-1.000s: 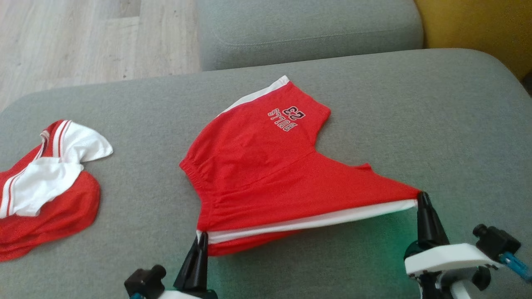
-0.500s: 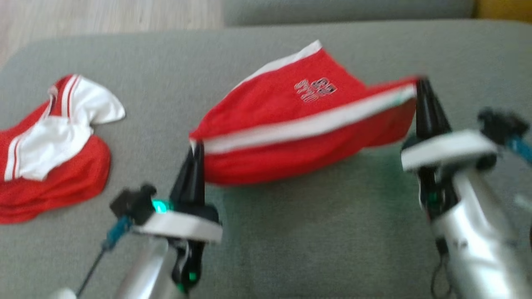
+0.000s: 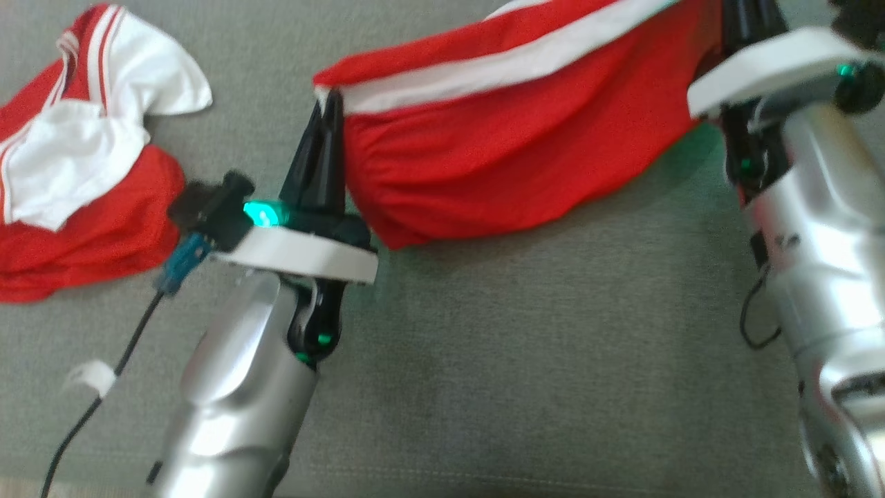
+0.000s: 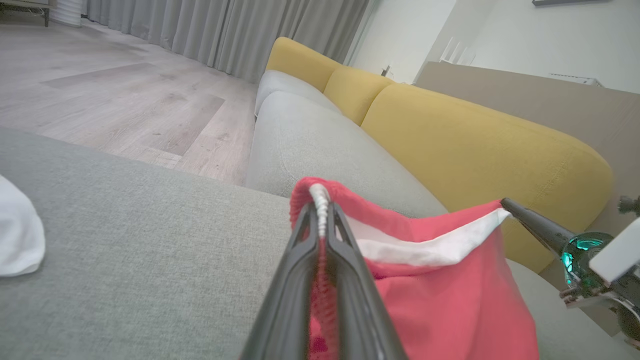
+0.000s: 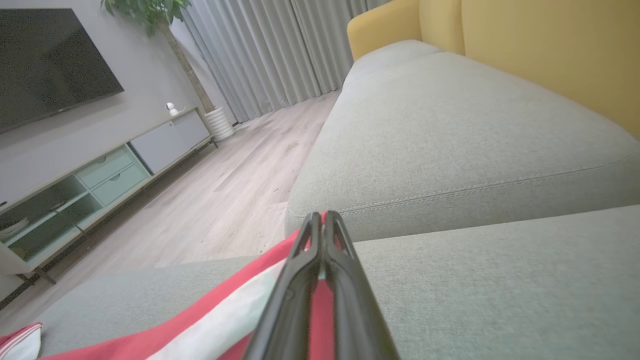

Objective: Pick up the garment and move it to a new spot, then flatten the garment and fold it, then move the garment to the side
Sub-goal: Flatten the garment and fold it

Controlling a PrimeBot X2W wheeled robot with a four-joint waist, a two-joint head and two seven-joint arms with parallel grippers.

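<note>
The garment [image 3: 511, 131] is a pair of red shorts with a white side stripe, hanging stretched between my two grippers above the grey sofa cushion [image 3: 525, 360]. My left gripper [image 3: 330, 104] is shut on its left corner, where the waistband bunches; the left wrist view shows red and white cloth [image 4: 425, 280] pinched at the left gripper [image 4: 320, 205]. My right gripper [image 5: 322, 220] is shut on the other corner of the garment [image 5: 210, 320]; in the head view its tips lie past the top edge and its white wrist [image 3: 767, 59] shows at the upper right.
A second red and white garment [image 3: 76, 166] lies crumpled on the cushion at the left. A yellow backrest [image 4: 475, 145] and another grey seat [image 5: 450, 130] stand beyond. Wooden floor [image 4: 110, 100] lies past the cushion's far edge. A black cable [image 3: 104, 394] trails from my left arm.
Both grippers have carried the shorts away from me; the cloth now hangs instead of lying spread. The head camera has tilted down and closer.
</note>
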